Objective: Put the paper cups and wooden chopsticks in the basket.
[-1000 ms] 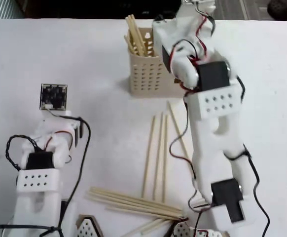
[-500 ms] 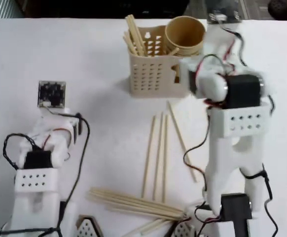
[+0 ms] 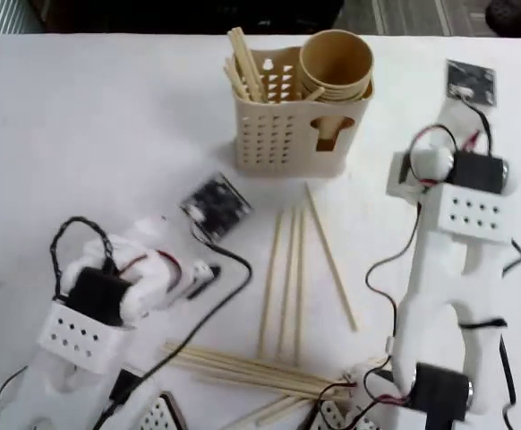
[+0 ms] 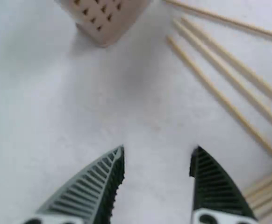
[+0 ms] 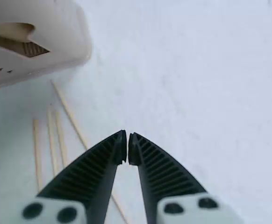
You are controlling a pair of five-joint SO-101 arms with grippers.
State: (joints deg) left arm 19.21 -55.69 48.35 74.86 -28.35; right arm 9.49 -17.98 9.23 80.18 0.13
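Observation:
The perforated cream basket stands at the back middle of the table, with stacked paper cups and several wooden chopsticks upright inside. Loose chopsticks lie in front of it, and a bundle lies crosswise near the front edge. My left gripper is open above bare table, with the loose chopsticks beside it and the basket's corner farther off. My right gripper is shut on nothing, right of the basket, above the table.
The left arm sits at the front left, angled toward the chopsticks, with its cable looping over the table. At the right side the right arm stretches back. White table lies free at the far left and between the arms.
The right arm pulled back from over the basket to the right, uncovering the cups in it. The left arm swung right, toward the loose chopsticks.

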